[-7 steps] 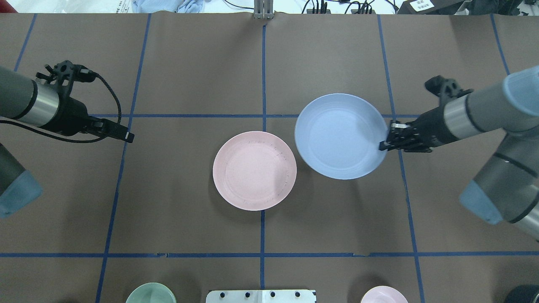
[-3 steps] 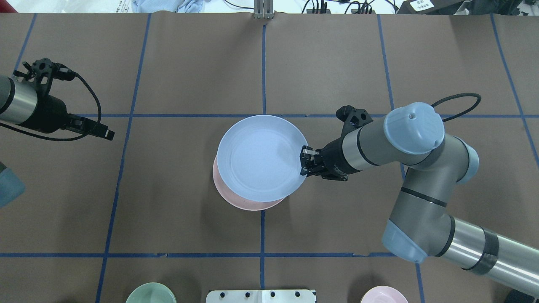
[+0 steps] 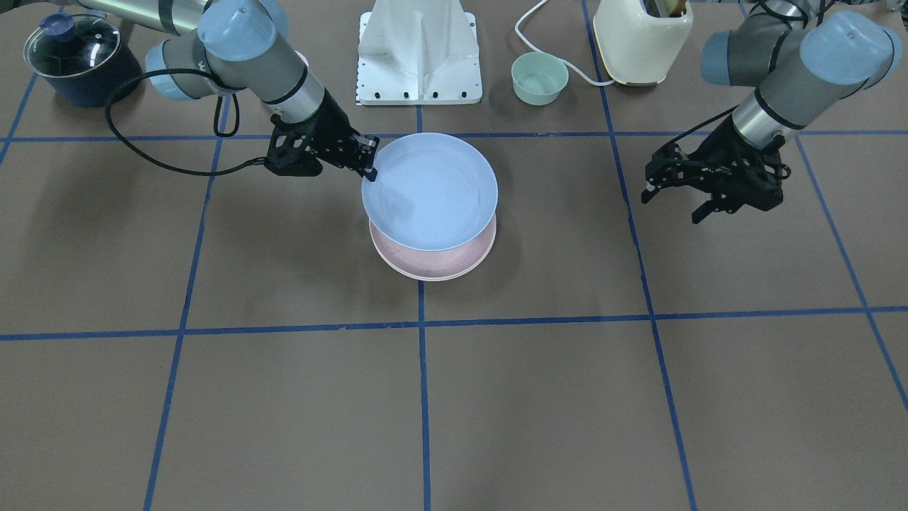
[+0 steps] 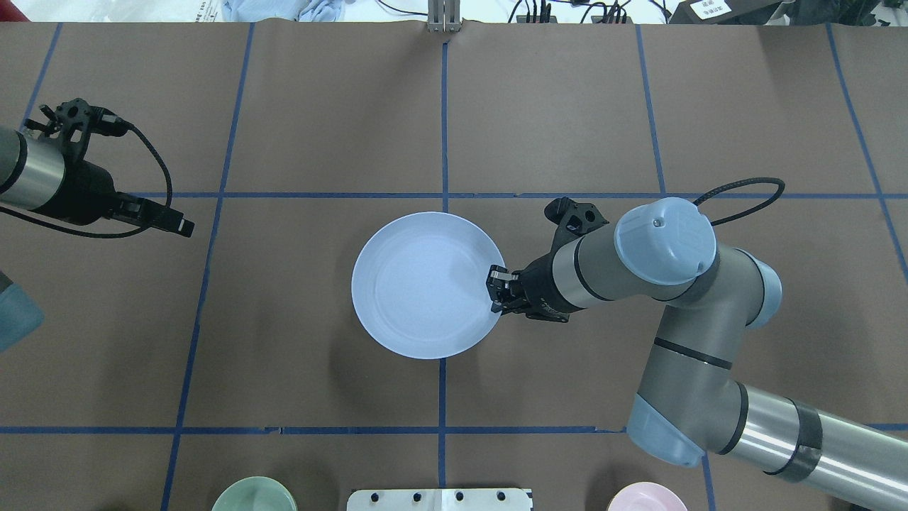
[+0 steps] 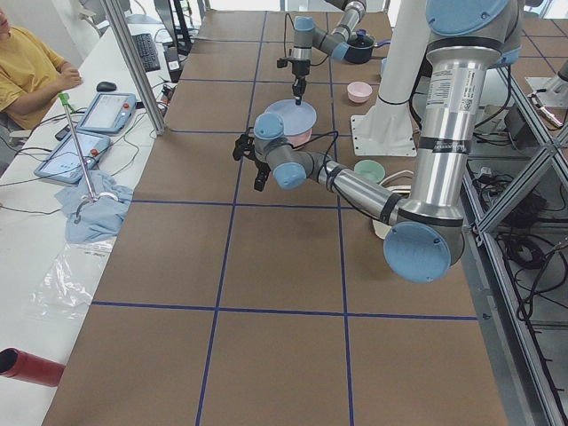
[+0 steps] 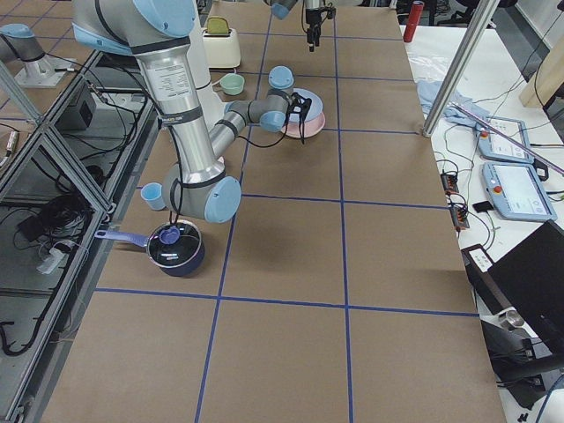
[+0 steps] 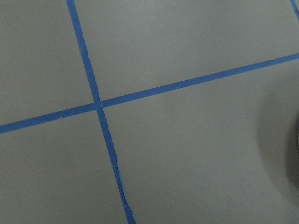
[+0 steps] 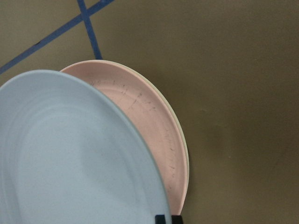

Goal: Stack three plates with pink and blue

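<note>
My right gripper (image 4: 494, 292) is shut on the rim of the light blue plate (image 4: 425, 284) and holds it over the pale pink plate (image 3: 454, 259). In the overhead view the blue plate hides the pink one. In the front view the blue plate (image 3: 429, 188) sits a little above and behind it, with the right gripper (image 3: 369, 162) at its edge. The right wrist view shows the blue plate (image 8: 70, 158) over the pink plate (image 8: 149, 116), with a pale cream rim (image 8: 185, 154) just under the pink edge. My left gripper (image 4: 186, 227) is open and empty, far to the left.
A mint-green bowl (image 3: 539, 78), a cream appliance (image 3: 642, 28), a lidded dark pot (image 3: 74, 50) and the white robot base (image 3: 420, 50) stand along the robot's side. A small pink bowl (image 4: 645, 498) sits at the near edge.
My right gripper has carried the blue plate leftward from beside the pink plate to over it, so it now covers it from above. My left arm has drawn back to the left.
</note>
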Available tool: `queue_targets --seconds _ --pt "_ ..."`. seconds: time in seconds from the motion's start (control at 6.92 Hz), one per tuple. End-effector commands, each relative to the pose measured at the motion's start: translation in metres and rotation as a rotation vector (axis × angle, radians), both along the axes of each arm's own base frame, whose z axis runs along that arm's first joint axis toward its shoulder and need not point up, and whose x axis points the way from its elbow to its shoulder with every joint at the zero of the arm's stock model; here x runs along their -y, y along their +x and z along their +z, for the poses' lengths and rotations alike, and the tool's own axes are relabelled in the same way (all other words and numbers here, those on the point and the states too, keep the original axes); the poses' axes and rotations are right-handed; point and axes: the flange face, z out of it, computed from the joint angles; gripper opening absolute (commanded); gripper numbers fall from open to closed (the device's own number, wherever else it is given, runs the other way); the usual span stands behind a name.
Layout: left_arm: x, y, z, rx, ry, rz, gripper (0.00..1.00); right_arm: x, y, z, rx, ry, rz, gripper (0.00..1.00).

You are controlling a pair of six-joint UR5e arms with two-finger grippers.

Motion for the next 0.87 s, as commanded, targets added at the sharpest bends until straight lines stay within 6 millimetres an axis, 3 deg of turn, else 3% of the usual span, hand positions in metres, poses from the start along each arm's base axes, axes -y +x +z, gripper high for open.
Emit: queue_targets --seconds 0.0,0.14,0.29,0.43,0.58,0.72 --pt "0.0 -0.001 -0.001 -0.001 0.002 -0.002 1.0 0.007 0.002 0.007 -0.016 -0.001 0.018 1.0" --pt "0.0 -0.001 0.001 0.001 0.004 0.0 1.0 0.024 0.019 0.011 -0.019 -0.006 0.042 1.0" --pt "0.001 -0.004 0.002 0.003 0.003 -0.004 1.0 0.038 0.034 0.025 -0.038 -0.019 0.066 1.0" --pt "0.002 -0.014 0.01 0.015 0.017 -0.005 1.0 0.055 0.062 0.048 -0.062 -0.033 0.076 1.0" --pt "0.003 -0.04 0.03 0.05 0.057 -0.006 1.0 0.076 0.104 0.082 -0.104 -0.01 0.08 1.0" --pt "0.005 -0.076 0.058 0.099 0.107 -0.009 1.0 0.089 0.151 0.134 -0.176 0.072 0.039 1.0"
